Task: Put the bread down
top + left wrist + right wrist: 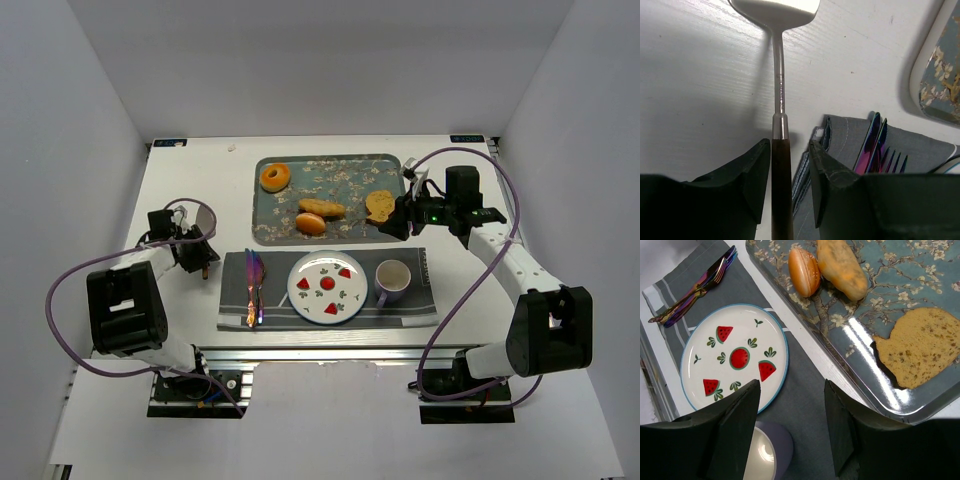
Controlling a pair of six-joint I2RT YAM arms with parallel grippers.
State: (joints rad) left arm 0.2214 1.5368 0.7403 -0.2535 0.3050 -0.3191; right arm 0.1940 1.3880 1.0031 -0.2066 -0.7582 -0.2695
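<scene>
The bread (275, 177), a small golden-orange ring with a centre hole, lies at the far left of the flowered tray (340, 175); neither wrist view shows it. My right gripper (397, 222) (791, 390) hangs open and empty over the tray's right end, beyond the grey mat and the watermelon plate (327, 300) (705, 347). My left gripper (196, 256) (789, 144) is at the table's left. Its jaws straddle the dark wooden handle of a metal spatula (198, 217) (780, 85), with a gap showing on each side.
On the tray also lie a toast slice (380, 205) (920, 345), an oblong roll (321, 208) (840, 267) and a small bun (311, 224) (803, 271). A purple cup (392, 280) (765, 455) and iridescent cutlery (253, 285) (695, 287) share the mat (420, 300).
</scene>
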